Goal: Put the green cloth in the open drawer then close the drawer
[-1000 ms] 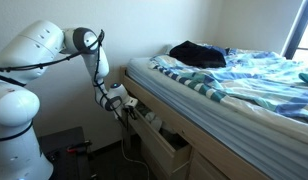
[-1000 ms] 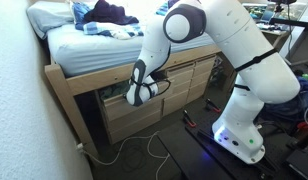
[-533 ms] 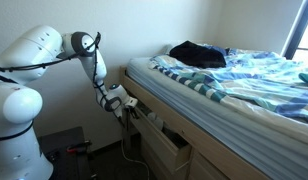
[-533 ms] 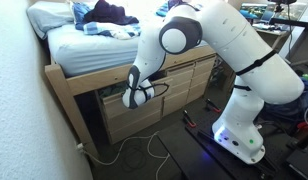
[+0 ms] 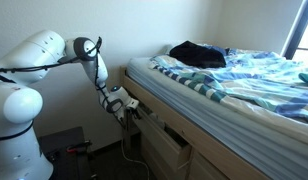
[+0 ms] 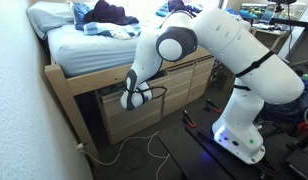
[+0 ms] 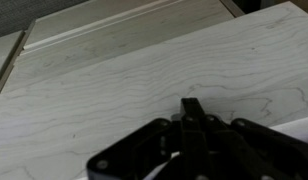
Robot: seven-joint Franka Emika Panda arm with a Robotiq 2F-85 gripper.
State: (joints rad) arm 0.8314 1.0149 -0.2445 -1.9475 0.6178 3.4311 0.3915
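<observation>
The drawer (image 5: 166, 146) is a light-wood one under the bed frame. In an exterior view it stands well out from the frame, with an open dark gap at its top. My gripper (image 5: 129, 112) is shut with nothing in it, and its tip rests against the drawer's flat front (image 6: 146, 110). In the wrist view the closed black fingertips (image 7: 191, 106) press on the pale wood grain of the drawer front (image 7: 134, 70). The green cloth is on the bed, at the right edge of an exterior view.
A dark navy garment (image 5: 197, 54) lies on the blue striped bedding (image 5: 254, 75). More drawer fronts (image 6: 189, 75) run along the frame. White cables (image 6: 144, 150) trail on the floor by the robot base (image 6: 239, 135). A wall stands close on one side.
My arm has pushed toward the bed frame and the drawer has slid inward; its dark interior shows less than a second ago. The gripper stayed shut.
</observation>
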